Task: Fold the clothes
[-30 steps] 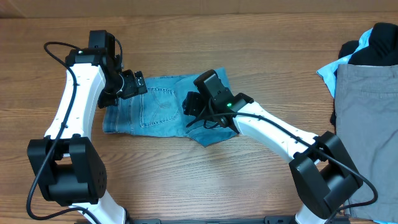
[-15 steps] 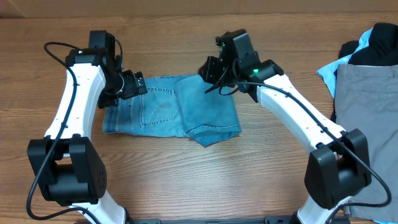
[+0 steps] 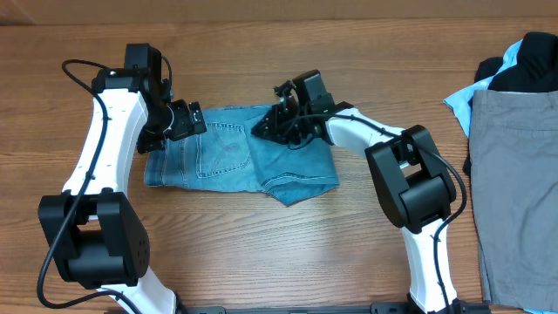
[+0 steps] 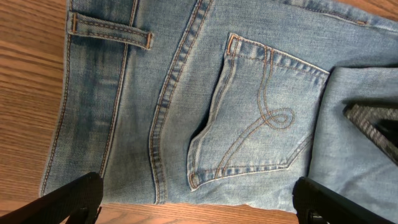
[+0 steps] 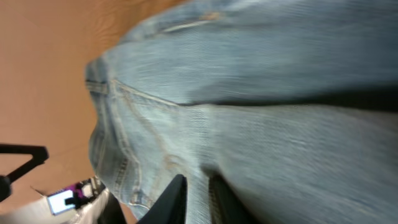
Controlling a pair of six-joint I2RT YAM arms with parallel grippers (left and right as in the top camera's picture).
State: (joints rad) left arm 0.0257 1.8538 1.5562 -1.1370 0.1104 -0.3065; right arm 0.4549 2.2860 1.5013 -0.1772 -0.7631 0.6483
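Overhead view:
- The light-blue denim jeans [image 3: 228,161] lie folded on the brown wooden table [image 3: 366,262], left of the frame's centre.
- A doubled-over layer covers their right half. A back pocket shows on the left half.
- The left gripper [image 3: 190,119] sits at the upper left corner of the jeans.
- The right gripper [image 3: 264,128] is at the upper edge of the jeans near the middle, by the border of the doubled layer.
- At the right edge of the frame lie grey trousers [image 3: 519,183]. A black garment [image 3: 534,61] and a pale blue garment [image 3: 457,103] sit at their upper end. All three are well apart from the jeans.

Left wrist view:
- The stitched back pocket [image 4: 255,118] is in mid-frame, and a belt loop [image 4: 109,31] is at upper left.
- The two black fingers [image 4: 71,200] stand in the lower corners, spread wide.
- Nothing is gripped. Only the hem of the jeans and wood lie between the fingers.

Right wrist view:
- The picture is blurred. Denim fills most of it, with wood along the left side.
- The fingers [image 5: 174,199] are at bottom centre, close together with a slim gap.
- I cannot tell whether cloth is pinched between them.
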